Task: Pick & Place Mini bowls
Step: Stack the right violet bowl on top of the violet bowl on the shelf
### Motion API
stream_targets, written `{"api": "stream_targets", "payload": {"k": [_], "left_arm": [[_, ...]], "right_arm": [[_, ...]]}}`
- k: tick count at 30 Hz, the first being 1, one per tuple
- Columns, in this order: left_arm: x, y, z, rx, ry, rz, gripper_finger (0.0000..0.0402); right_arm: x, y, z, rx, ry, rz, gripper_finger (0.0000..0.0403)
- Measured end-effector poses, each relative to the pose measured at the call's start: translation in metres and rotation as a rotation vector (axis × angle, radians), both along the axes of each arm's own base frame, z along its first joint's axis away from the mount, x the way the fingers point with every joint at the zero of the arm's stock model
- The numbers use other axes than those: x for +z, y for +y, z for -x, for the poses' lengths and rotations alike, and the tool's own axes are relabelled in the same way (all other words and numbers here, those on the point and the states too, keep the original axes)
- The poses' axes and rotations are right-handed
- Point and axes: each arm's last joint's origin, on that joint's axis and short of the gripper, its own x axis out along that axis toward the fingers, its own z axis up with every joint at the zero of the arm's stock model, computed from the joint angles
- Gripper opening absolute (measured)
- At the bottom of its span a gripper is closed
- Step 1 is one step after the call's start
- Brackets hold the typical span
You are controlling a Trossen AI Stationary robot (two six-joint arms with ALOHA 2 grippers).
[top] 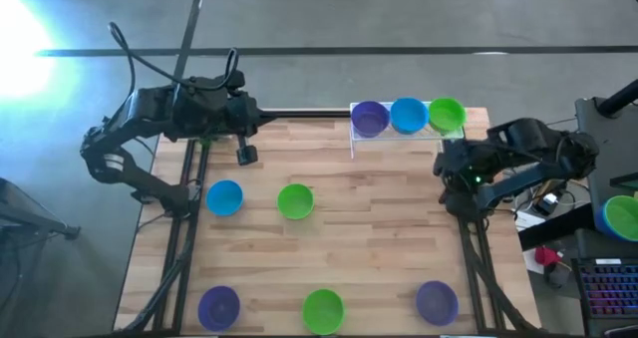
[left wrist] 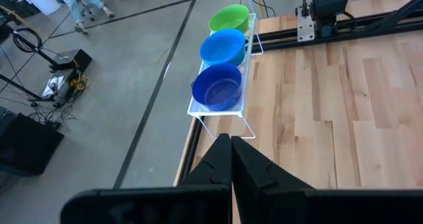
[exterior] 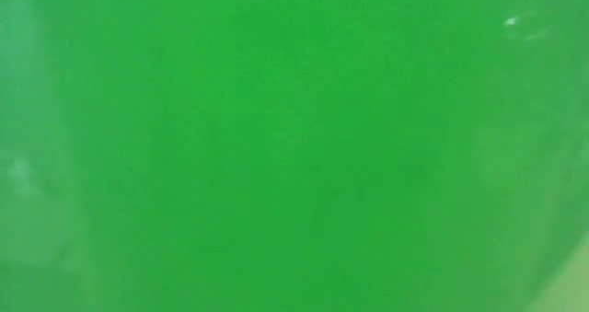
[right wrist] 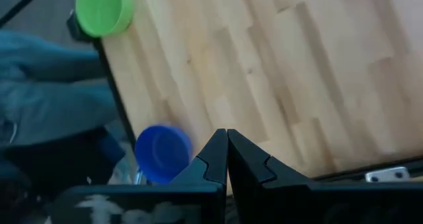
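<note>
Along the near edge of the table [top: 399, 218] we see three mini bowls: a purple bowl [top: 218, 305] at the left, a green bowl [top: 323, 309] in the middle and another purple bowl [top: 437, 300] at the right. The low view is filled with plain green and tells us nothing more. Farther in, a blue bowl [top: 224, 197] and a second green bowl [top: 295, 200] sit side by side, apart from each other, on the left half of the wood. At the far edge we find the white wire rack [left wrist: 248, 44] holding three bowls in a row: purple [top: 370, 119], blue [top: 408, 116] and green [top: 446, 115]. Our left gripper [left wrist: 230, 159] hangs near the far left corner, its jaws pressed together and empty. Our right gripper [right wrist: 227, 153] is moving at the right side of the table, jaws likewise closed on nothing.
</note>
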Motion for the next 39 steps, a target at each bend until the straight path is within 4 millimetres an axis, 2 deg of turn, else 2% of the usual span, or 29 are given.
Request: {"api": "stream_targets", "payload": {"k": [10,23,39], "left_arm": [[0.0,0.0,0.0,0.0,0.0,0.0,0.0],[0.0,0.0,0.0,-0.001,-0.002,0.0,0.0],[0.0,0.0,0.0,-0.003,-0.001,-0.004,0.0]], "right_arm": [[-0.015,0.039,-0.008,0.055,0.142,-0.033,0.0008],[-0.063,0.094,-0.03,0.063,0.398,0.07,0.0008],[-0.117,0.131,-0.064,0.347,0.557,0.232,0.0009]]}}
